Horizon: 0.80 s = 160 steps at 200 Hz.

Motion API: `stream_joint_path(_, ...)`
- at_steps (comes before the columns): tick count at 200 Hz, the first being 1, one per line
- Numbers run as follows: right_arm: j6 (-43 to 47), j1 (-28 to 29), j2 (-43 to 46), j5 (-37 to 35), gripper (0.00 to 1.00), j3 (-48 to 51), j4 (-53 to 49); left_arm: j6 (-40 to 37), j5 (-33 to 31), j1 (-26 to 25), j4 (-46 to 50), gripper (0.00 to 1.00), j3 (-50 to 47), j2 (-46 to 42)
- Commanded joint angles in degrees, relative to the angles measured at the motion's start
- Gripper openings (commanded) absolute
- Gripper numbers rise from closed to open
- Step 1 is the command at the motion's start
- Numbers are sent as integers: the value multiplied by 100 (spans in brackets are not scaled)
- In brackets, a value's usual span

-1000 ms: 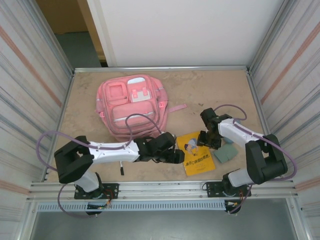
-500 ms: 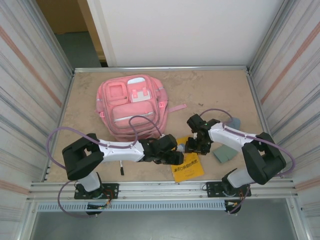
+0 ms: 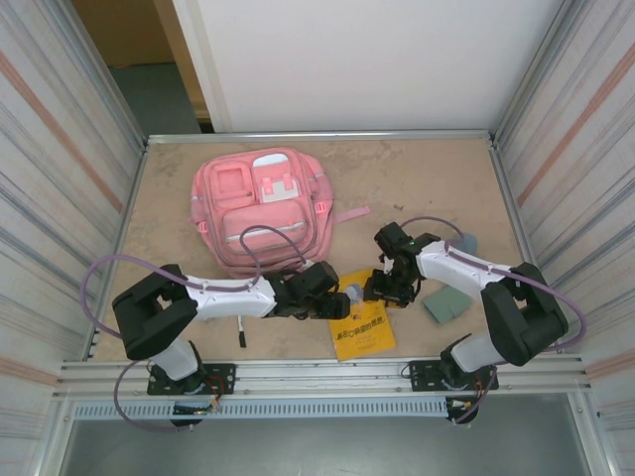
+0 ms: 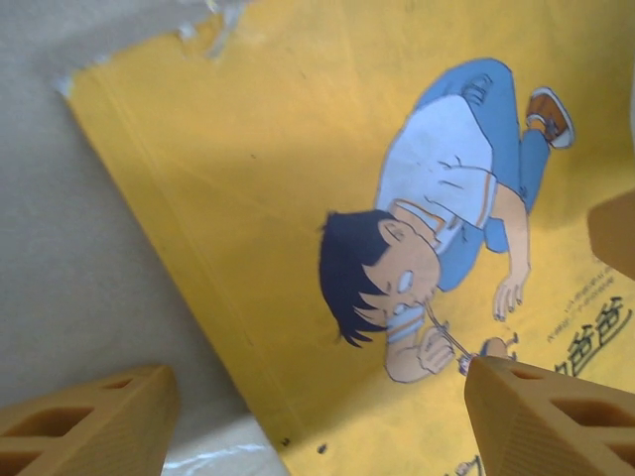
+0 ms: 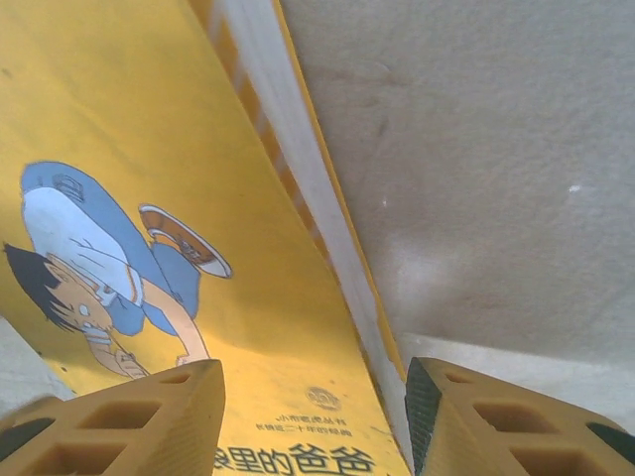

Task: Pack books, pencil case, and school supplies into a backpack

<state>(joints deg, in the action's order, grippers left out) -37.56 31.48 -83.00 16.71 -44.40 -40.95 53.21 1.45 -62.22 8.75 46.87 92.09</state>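
Yellow paperback (image 3: 363,325) lies on the bench (image 3: 427,188), lower centre, below the pink backpack (image 3: 260,208). Left tool (image 4: 317,426) hangs released over its cover. Right tool (image 5: 313,416) straddles its edge, unclenched. Pick-up stage: you need a firm pinch there.

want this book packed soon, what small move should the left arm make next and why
Probably close the left gripper on the thin yellow paperback book: its open jaws straddle one edge, one over the cover, one over the table. The right gripper stands at the opposite edge, which may steady it.
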Motion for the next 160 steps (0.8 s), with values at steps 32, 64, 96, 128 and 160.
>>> stream_joint_path(32,223,105,263,-419,47,154,-680,-89,-28,-22,1314,76,310,-216)
stream_joint_path(64,258,236,66,-433,44,237,-495,474,-44,-404,996,76,16,-393)
stream_joint_path(96,214,323,-146,-224,37,388,21,638,366,-431,228,75,189,193)
stream_joint_path(128,216,279,-202,270,34,520,180,636,552,-427,17,75,593,651)
stream_joint_path(160,79,176,81,739,33,708,424,511,792,-376,-16,75,960,407)
